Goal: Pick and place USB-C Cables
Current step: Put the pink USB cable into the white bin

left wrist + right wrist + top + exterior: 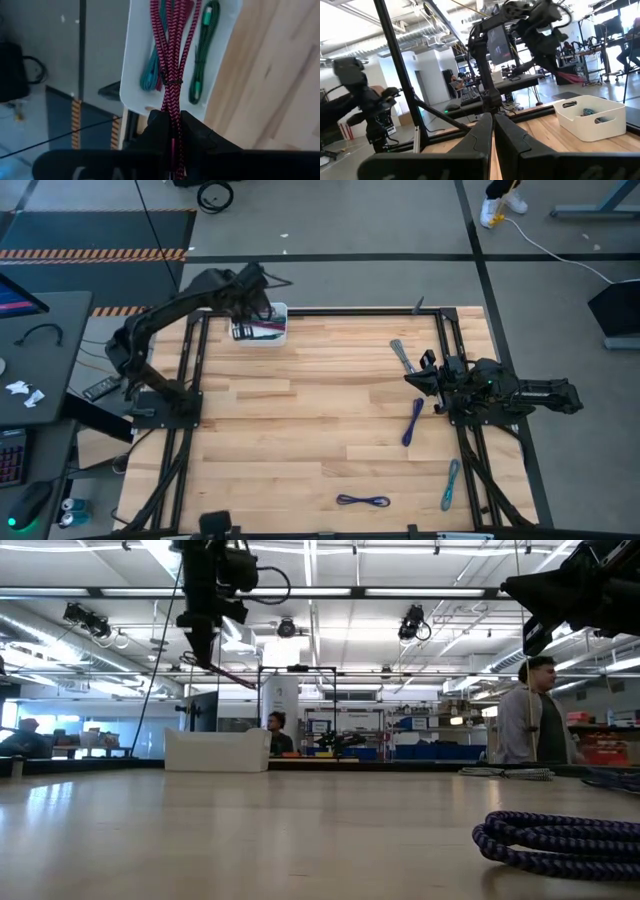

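Maroon cable in left end effector

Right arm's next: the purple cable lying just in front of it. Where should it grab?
Grip the purple cable at mid-length, descending from above with the jaws across its width. It lies flat as a slim straight bundle, clear of the grey cable, beside the right gripper.

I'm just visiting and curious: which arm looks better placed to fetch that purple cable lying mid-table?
Probably the right. The right gripper is shut, holds nothing and sits beside the purple cable. The left gripper is busy, holding a maroon cable above the white bin at the far corner.
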You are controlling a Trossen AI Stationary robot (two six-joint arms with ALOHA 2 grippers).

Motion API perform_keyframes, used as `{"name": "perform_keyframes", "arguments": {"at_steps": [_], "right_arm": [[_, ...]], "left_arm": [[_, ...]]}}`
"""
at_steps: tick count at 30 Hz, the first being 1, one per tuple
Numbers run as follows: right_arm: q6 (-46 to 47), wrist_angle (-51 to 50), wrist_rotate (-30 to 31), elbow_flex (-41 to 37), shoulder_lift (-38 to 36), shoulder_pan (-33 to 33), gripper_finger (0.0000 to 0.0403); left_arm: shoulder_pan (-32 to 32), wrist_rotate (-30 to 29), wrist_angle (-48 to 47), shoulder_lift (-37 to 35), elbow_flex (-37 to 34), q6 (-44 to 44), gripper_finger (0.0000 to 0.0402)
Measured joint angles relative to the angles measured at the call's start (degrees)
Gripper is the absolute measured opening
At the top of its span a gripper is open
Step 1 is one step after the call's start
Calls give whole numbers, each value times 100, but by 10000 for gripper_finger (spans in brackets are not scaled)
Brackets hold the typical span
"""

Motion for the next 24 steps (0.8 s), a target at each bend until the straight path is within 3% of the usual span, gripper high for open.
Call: {"name": "perform_keyframes", "arguments": {"at_steps": [6,24], "right_arm": [[-2,-22,0,1,0,0,23],[-2,-22,0,0,0,0,23]], "left_arm": [[406,227,71,531,-2,167,35],[534,82,607,2305,-4,743,38]]}}
